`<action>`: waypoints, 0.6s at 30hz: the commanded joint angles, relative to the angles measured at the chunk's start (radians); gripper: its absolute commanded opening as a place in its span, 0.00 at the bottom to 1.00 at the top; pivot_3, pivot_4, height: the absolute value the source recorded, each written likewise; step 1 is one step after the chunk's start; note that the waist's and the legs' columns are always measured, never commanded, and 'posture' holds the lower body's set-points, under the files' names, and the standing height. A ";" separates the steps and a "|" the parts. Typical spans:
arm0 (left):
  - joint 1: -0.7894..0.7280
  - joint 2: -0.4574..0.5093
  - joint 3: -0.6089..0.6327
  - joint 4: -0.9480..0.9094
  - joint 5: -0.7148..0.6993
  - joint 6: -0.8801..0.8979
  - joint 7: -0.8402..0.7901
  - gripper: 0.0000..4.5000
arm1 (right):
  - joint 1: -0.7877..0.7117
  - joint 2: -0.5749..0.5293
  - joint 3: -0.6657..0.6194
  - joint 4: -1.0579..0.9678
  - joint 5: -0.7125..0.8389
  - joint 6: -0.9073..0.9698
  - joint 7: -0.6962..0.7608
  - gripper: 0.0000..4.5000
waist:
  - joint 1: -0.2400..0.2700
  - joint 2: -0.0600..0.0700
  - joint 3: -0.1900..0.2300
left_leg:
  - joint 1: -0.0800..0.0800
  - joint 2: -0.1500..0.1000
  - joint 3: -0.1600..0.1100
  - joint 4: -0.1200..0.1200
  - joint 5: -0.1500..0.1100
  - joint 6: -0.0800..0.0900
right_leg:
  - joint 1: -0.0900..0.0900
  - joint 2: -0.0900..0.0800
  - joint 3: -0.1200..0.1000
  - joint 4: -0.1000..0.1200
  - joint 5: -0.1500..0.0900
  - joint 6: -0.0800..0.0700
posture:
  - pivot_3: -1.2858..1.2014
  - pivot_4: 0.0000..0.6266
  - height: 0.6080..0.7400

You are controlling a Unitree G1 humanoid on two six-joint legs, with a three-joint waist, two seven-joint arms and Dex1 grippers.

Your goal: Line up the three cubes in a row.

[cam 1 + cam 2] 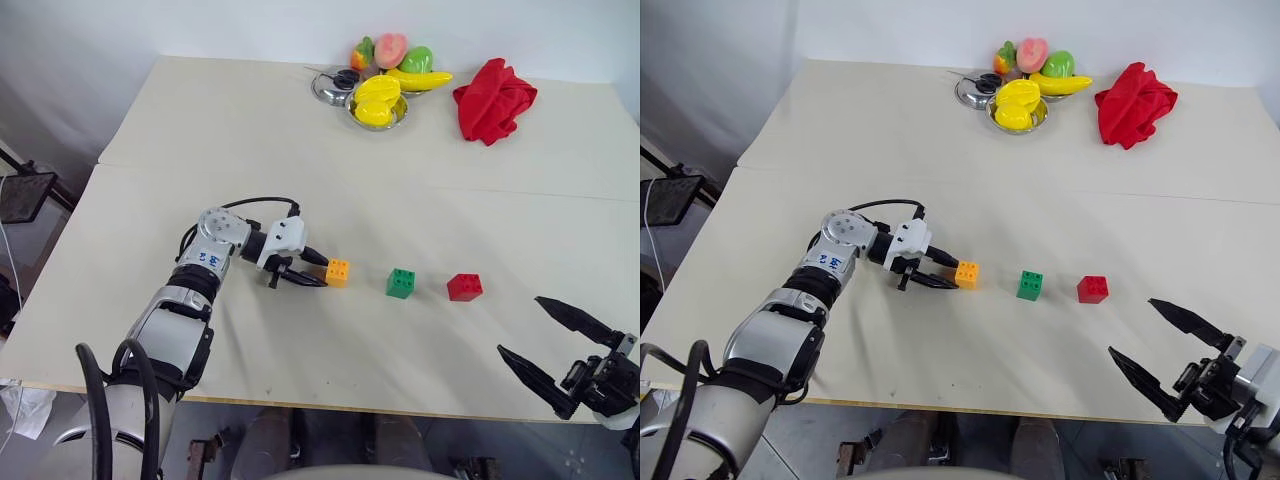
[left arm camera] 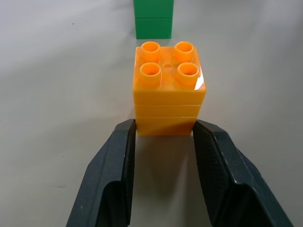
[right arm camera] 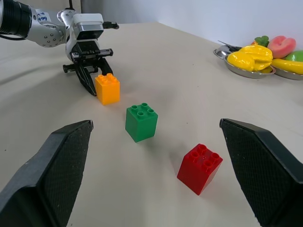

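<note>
Left eye view, left pincer (image 1: 318, 268) at orange cube (image 1: 338, 272) (right pincer (image 1: 545, 343) spread), green cube (image 1: 401, 283) beside.

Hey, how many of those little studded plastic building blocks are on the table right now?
3. The orange studded plastic block sits at the left end effector fingertips, the green studded plastic block is in the middle, and the red studded plastic block is rightmost.

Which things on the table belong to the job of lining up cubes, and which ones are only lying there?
For the job:
orange cube
green cube
red cube

Lying about:
red cloth
toy fruits
metal bowls
</note>
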 commanded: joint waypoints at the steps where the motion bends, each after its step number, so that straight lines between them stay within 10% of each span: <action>1: 0.003 0.008 0.021 -0.021 -0.003 0.016 -0.012 0.55 | -0.010 -0.003 0.004 0.012 0.002 -0.017 0.008 1.00 | -0.001 0.000 0.000 | 0.000 0.000 0.000 0.000 0.000 0.000 | 0.000 0.000 0.000 0.000 0.000 0.000 | 0.52 0.24 1.00; 6: 0.069 0.075 0.105 -0.152 -0.117 0.060 -0.124 0.89 | -0.046 -0.046 -0.019 0.066 0.006 -0.019 0.046 1.00 | -0.004 0.000 0.000 | 0.000 0.000 0.000 0.000 0.000 0.000 | 0.000 0.000 0.000 0.000 0.000 0.000 | 0.52 0.24 1.00; 18: 0.631 0.465 0.353 -0.730 -0.312 0.310 0.010 0.89 | -0.104 -0.255 -0.182 0.451 -0.004 -0.091 0.297 1.00 | -0.027 0.001 0.000 | 0.001 0.000 -0.001 -0.001 0.000 0.000 | 0.001 -0.001 0.000 0.000 0.000 0.000 | 0.52 0.24 1.00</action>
